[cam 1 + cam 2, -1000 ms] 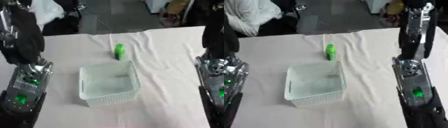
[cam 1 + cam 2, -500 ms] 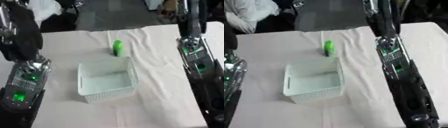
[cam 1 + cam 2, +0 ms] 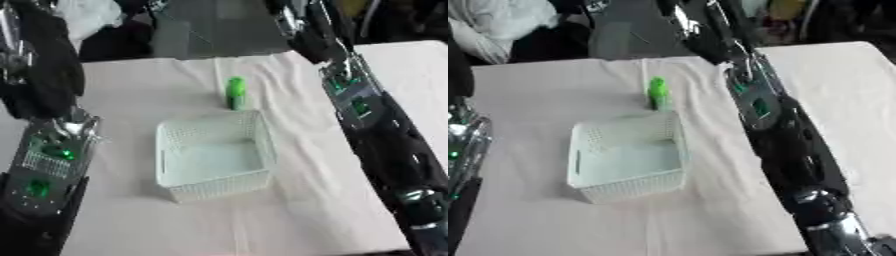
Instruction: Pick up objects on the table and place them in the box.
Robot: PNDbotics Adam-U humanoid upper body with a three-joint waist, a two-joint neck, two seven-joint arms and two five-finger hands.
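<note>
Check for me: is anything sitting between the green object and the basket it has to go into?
Nothing visible. The green object stands upright on the cloth just beyond the far wall of the white basket, with only bare cloth between them. The basket looks empty. Both hands show in part.

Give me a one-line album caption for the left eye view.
Green bottle stands upright just behind an empty white basket on a cloth-covered table, robot arms flanking both sides.

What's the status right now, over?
Both robot hands partly in view. Green bottle upright behind white basket, apart. Basket empty. Nothing in the way.
</note>
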